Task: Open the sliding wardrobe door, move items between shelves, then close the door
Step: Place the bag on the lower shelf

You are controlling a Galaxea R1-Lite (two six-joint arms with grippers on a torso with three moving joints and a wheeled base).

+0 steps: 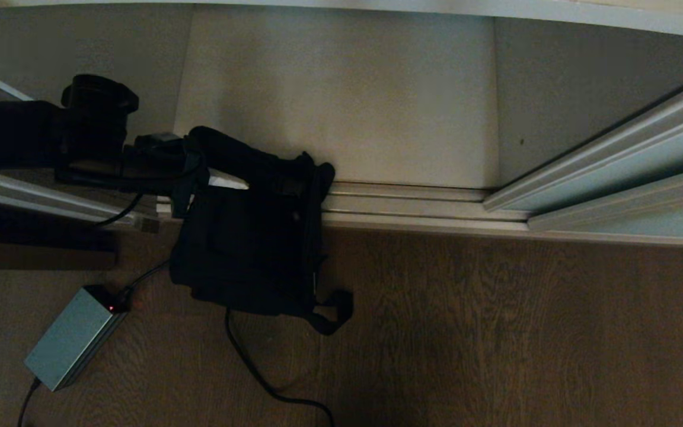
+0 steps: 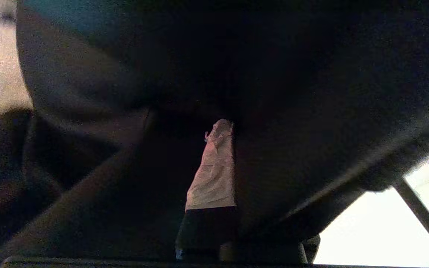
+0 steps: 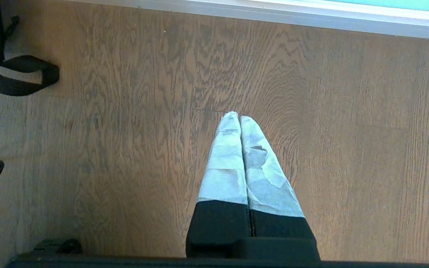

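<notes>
Wood floor (image 1: 495, 332) meets the wardrobe's white shelf (image 1: 341, 95) at its front edge. Left gripper (image 1: 199, 172) is clamped on the black bag (image 1: 246, 249) (hanging over that edge); right gripper (image 3: 240, 118) fingers pressed together, empty.

The black bag (image 1: 246, 249) swallows the left tool (image 1: 199, 172), so its grip point stays hidden. In the left wrist view only 1 white-taped finger (image 2: 214, 175) shows amid dark folds. The sliding door (image 1: 632, 172) runs off the right edge.
</notes>
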